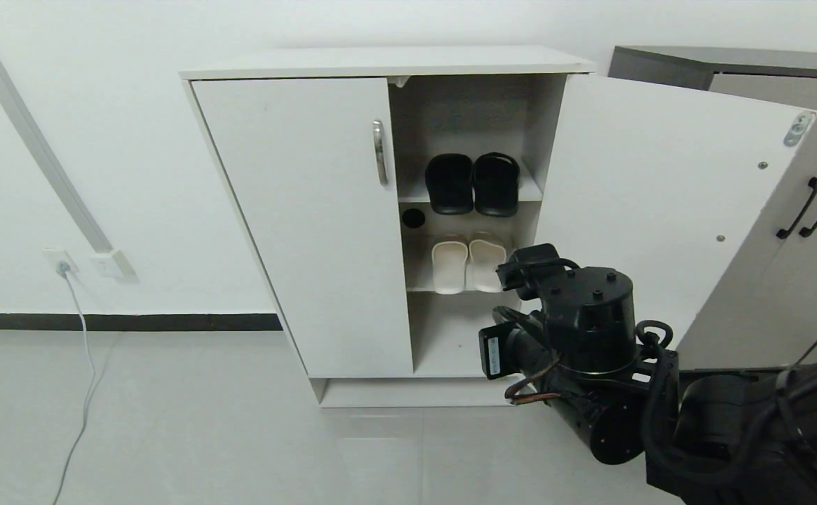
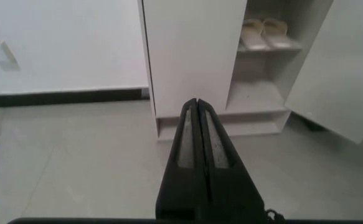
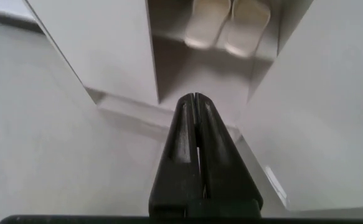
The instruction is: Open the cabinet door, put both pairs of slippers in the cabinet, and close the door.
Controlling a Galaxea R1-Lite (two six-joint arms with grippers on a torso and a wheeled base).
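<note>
cabinet (image 1: pixel 380 62): white; left door (image 1: pixel 303 224) shut, right door (image 1: pixel 660 196) swung open toward 3 o'clock.
black slippers (image 1: pixel 473 184): side by side on the upper shelf.
white slippers (image 1: pixel 468 263): side by side on the middle shelf, at 6 o'clock from the black slippers.
left gripper (image 2: pixel 197 109): fingers pressed together, empty, above the floor (image 2: pixel 75 162) before the cabinet.
right gripper (image 3: pixel 195 102): fingers pressed together, empty, before the open compartment.

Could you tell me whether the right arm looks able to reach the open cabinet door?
Probably yes: the right gripper, shut, sits just beside the open door, with nothing visible between them.
</note>
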